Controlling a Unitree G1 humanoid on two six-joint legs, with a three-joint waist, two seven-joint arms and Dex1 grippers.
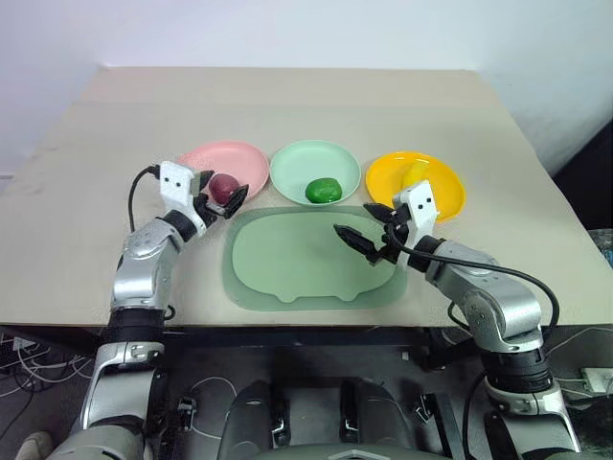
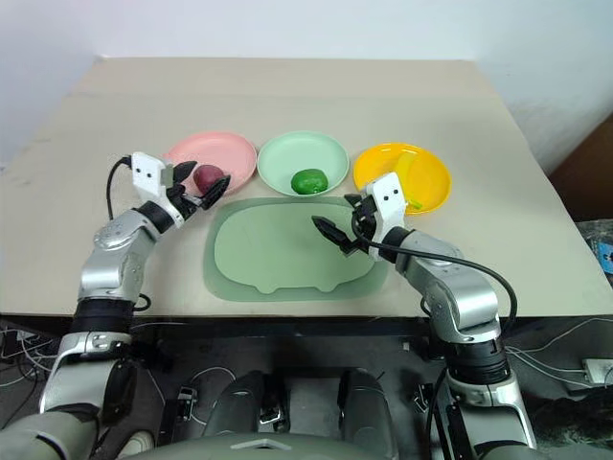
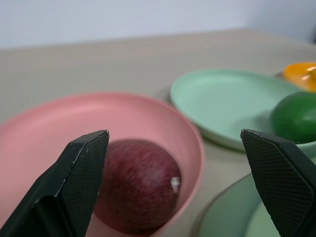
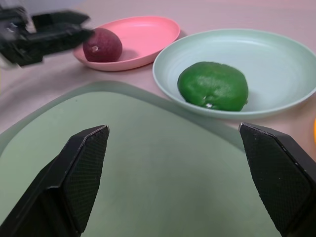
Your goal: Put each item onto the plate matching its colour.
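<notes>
A: Starting at the left, where is the left gripper (image 1: 222, 198)?
B: At the near edge of the pink plate (image 1: 206, 159), fingers spread wide and empty. The red-purple fruit (image 1: 223, 186) lies on that plate, right at the fingertips but not gripped.
A: So what makes the step go well?
B: I'd judge the fruit is placed; draw the fingers straight back, so neither tip nudges it or tips the rim.
A: The middle?
B: The green fruit (image 1: 323, 190) sits on the mint plate (image 1: 287, 168), beyond the large green mat (image 1: 287, 259) on the worktop (image 1: 86, 192).
A: And on the right?
B: The right gripper (image 1: 366, 240) hovers over the mat's far right corner, fingers wide, holding nothing. The yellow plate (image 1: 445, 182) is just beyond it.
A: The banana?
B: A yellow strip (image 2: 409, 171) shows on that plate, partly hidden behind the right wrist and hard to separate from the plate's colour; it looks like the banana, but I can't tell for sure.
</notes>
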